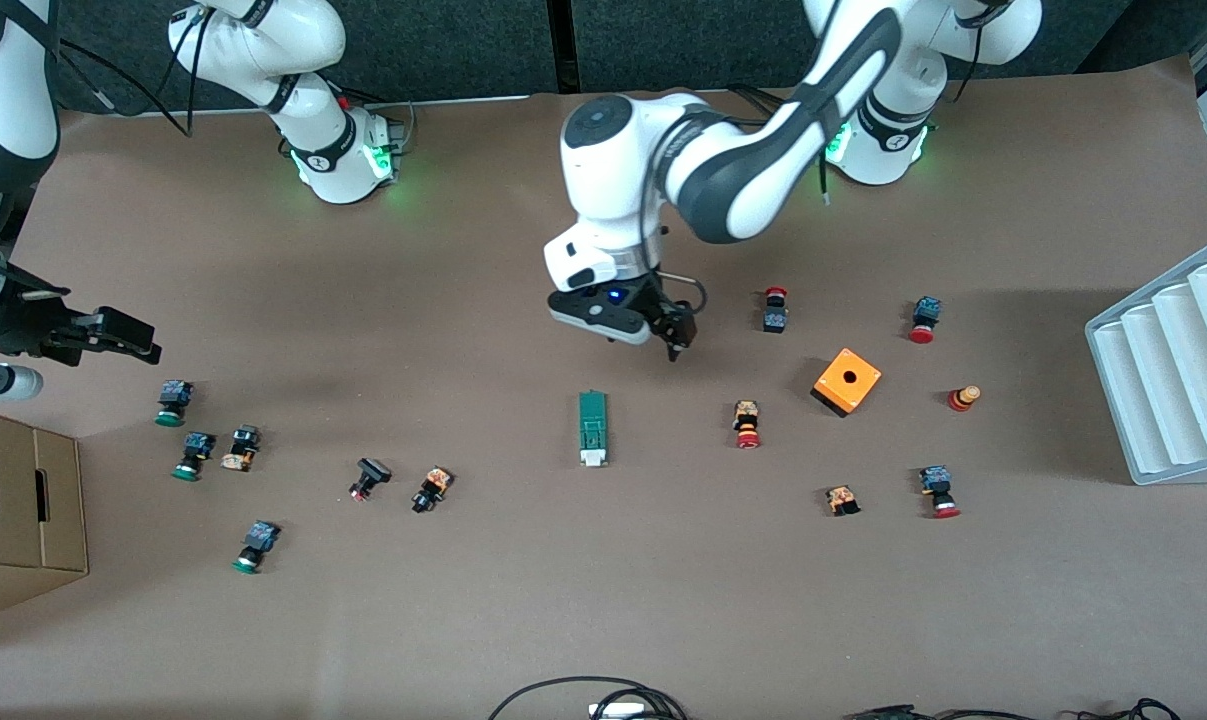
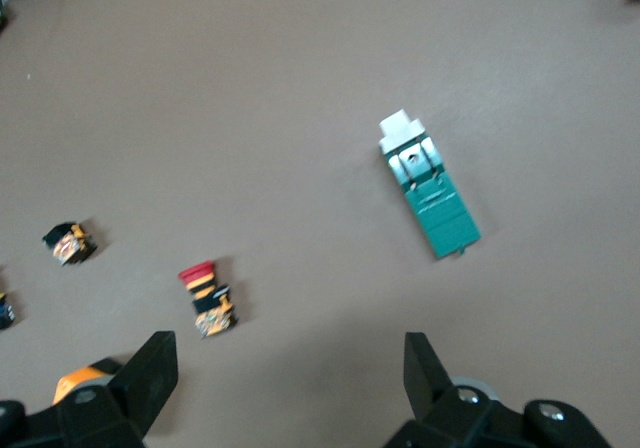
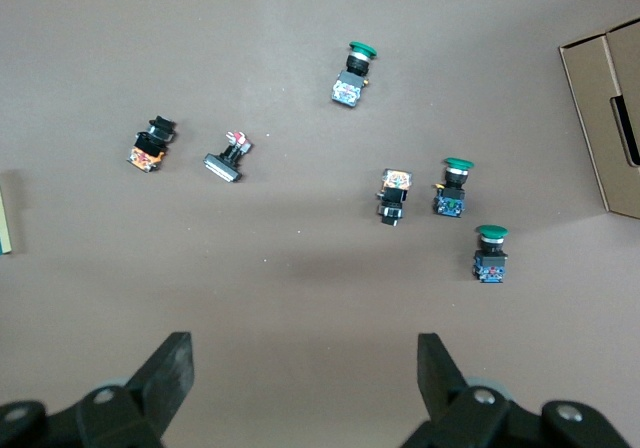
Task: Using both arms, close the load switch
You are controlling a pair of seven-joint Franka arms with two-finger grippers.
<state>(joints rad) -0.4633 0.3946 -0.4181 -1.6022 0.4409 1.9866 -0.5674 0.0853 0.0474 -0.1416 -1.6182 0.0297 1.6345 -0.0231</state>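
- The left gripper [image 1: 675, 335] hangs in the air over the middle of the table, its jaws spread wide and holding nothing.
- The load switch [image 1: 592, 428] lies flat on the brown table [image 1: 603, 600], clear of those jaws, a little toward the right arm's end from them, untouched.
- Its white sliding piece [image 2: 402, 130] is at the end pointing away from the left gripper; the green body [image 2: 438, 211] is the end closer to the jaws.
- A red-capped push button [image 2: 207, 296] lies near one left finger [image 2: 150, 370], apart from it.
- The right gripper [image 1: 113, 335] waits at the right arm's end of the table, jaws wide and empty.
- Below its jaws lie green-capped push buttons [image 3: 448, 186], with a cardboard box [image 3: 610, 108] off to one side.
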